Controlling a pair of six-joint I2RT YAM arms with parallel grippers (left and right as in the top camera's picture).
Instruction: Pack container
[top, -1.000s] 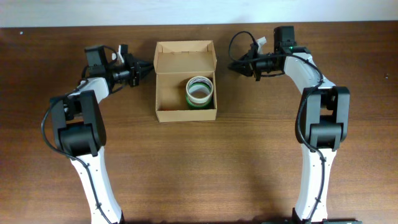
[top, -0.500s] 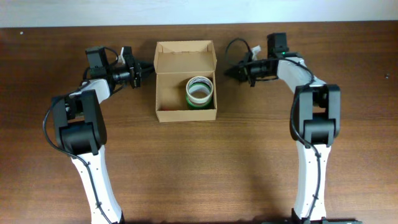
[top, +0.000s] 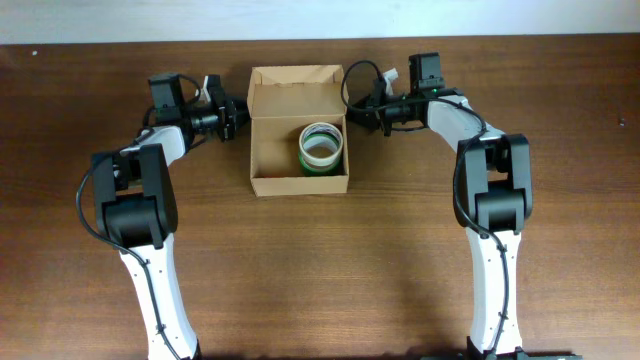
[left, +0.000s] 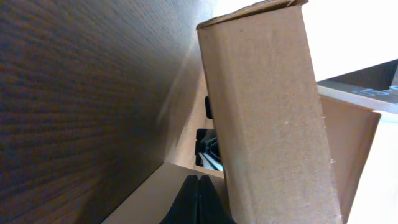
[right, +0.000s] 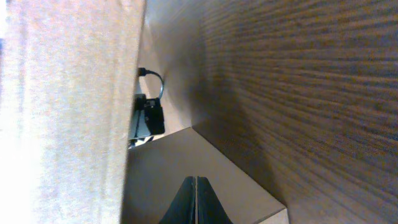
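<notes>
The left jaws are pressed together on nothing, just beside the far-left corner of the container (top: 268, 150). The right jaws are likewise closed and empty beside its far-right corner. Whether either touches the cardboard cannot be told. The container sits on the counter (top: 320, 260) between them, mouth up, flap open along the far edge, long axis running left to right. Only the overhead view shows the tape roll (top: 321, 130) inside, by the right wall. The wrist views show plain outer walls.

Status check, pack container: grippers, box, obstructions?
Left gripper shut, right gripper shut, flanking container. Lid open, tape roll inside. Nothing in the way.
</notes>
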